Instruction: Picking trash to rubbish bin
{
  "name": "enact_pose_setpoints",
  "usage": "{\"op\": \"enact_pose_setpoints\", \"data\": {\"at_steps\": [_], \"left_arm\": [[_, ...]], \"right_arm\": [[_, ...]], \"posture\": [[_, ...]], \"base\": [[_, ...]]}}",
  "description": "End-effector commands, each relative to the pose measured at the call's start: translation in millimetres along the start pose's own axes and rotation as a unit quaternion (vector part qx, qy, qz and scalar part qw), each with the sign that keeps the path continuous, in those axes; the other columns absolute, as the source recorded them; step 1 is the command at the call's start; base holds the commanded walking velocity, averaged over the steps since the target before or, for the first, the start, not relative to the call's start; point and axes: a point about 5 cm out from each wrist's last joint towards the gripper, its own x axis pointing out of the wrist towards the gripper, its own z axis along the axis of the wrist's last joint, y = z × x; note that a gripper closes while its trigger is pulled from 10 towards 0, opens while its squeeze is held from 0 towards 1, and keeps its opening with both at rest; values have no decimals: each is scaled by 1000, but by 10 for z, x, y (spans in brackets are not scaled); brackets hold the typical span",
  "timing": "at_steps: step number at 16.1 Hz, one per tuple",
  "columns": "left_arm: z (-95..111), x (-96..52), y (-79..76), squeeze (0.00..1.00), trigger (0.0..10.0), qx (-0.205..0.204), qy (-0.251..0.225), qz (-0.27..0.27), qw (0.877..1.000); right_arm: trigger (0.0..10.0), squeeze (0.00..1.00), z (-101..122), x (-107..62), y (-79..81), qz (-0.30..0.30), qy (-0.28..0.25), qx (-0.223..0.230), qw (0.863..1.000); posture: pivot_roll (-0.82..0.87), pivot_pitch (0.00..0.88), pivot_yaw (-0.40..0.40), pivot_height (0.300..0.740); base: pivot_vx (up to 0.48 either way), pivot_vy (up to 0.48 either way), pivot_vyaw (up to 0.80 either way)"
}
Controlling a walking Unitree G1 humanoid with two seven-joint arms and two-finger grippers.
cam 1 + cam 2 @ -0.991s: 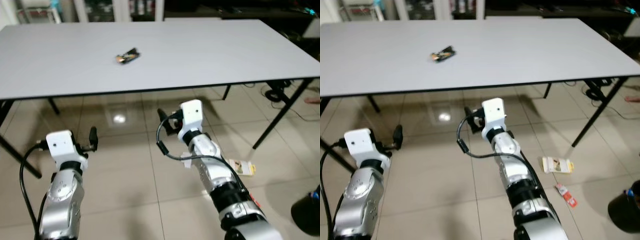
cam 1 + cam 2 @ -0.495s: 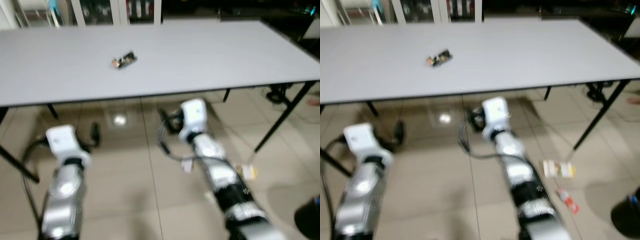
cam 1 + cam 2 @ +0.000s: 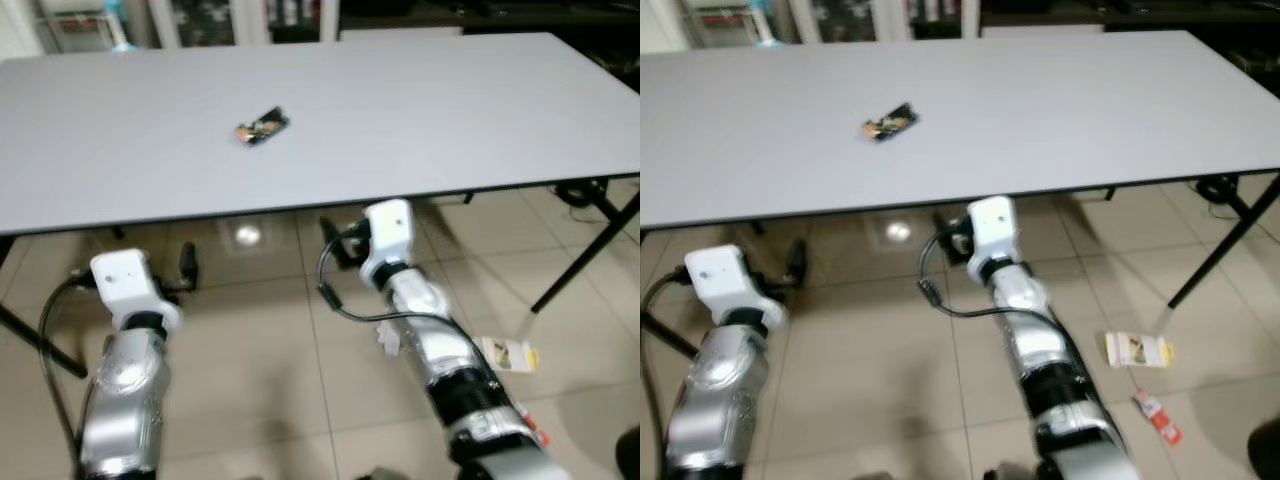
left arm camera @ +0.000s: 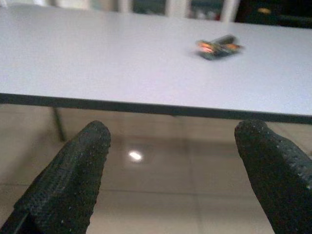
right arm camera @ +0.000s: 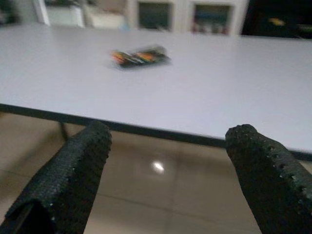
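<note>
Head views: a dark wrapper (image 3: 262,128) is seen lying on the grey table (image 3: 450,110), toward its far edge and left of the middle, well back from the near edge. On the floor tiles on the near side of the table, toward the right, a yellow packet (image 3: 1137,350) and a small red scrap (image 3: 1158,417) are seen.
Arms: both are held low in front of the near edge, a little above tabletop height.
Left wrist view: the left gripper (image 4: 178,170) is shown spread wide and empty, aimed about level over the near edge; the wrapper (image 4: 219,47) is well beyond it.
Right wrist view: the right gripper (image 5: 168,178) is likewise spread wide with nothing held (the wrapper (image 5: 140,56) sits past the edge).
If either arm is pushed forward at this height, the table's near edge would likely be cleared.
Risk: a flat wrapper may be skidded away by the fingers rather than pinched.
</note>
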Motion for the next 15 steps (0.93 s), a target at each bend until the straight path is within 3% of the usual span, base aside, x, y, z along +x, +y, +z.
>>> {"op": "enact_pose_setpoints", "data": {"at_steps": [1,12,15], "left_arm": [[14,-14,71,0,10000,5,2,10,1000],[-30,-28,47,0,10000,4,14,12,1000],[-25,-18,49,0,10000,11,15,10,1000]], "right_arm": [[10000,0,74,25,55,9,-13,6,1000],[10000,0,93,8,67,14,-13,3,1000],[10000,0,102,8,49,10,-14,6,1000]], "posture": [[19,97,-9,740],[14,103,-19,740],[14,101,-18,740]], "base": [[382,289,0],[383,287,0],[428,0,0]]}}
